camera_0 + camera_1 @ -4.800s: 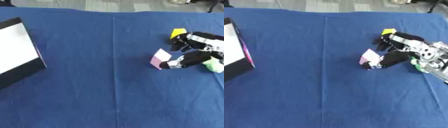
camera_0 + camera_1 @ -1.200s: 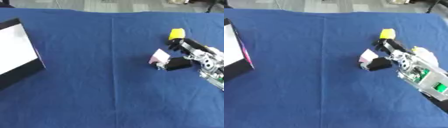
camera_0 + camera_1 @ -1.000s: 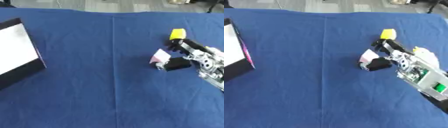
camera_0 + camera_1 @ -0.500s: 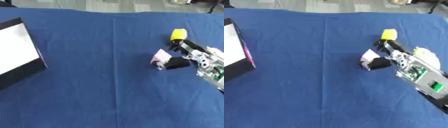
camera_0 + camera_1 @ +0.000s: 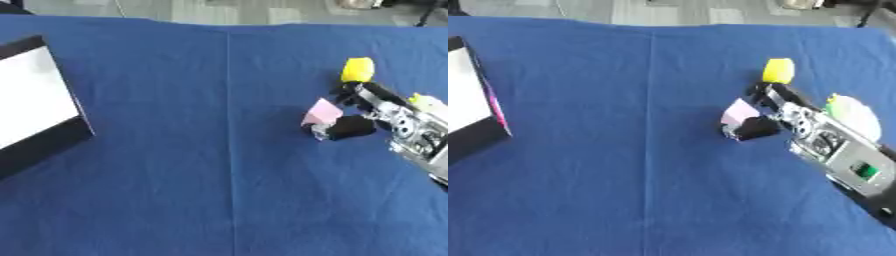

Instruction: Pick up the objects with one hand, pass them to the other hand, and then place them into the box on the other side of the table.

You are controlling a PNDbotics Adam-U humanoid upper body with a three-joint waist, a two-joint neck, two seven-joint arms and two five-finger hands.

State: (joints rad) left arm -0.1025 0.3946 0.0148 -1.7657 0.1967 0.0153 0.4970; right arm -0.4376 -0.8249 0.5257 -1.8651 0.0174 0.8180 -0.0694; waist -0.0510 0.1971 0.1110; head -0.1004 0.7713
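A small pink block (image 5: 321, 112) lies on the blue cloth right of the middle. My right hand (image 5: 363, 107) reaches in from the lower right, its black fingers (image 5: 348, 92) behind the block and its thumb (image 5: 349, 127) in front, curled onto it. The block still touches the cloth. A yellow object (image 5: 357, 69) lies just beyond the fingers. A pale green and white object (image 5: 853, 114) shows behind the wrist. The black box (image 5: 44, 107) with a white inside stands at the left edge. My left hand shows in no view.
Blue cloth (image 5: 201, 190) covers the whole table, with a fold line down the middle. Grey floor shows past the far edge. The silver forearm (image 5: 842, 160) crosses the lower right corner.
Since 4.8 s ago the wrist has turned and the forearm swung to the lower right. In the last second the thumb stayed against the pink block.
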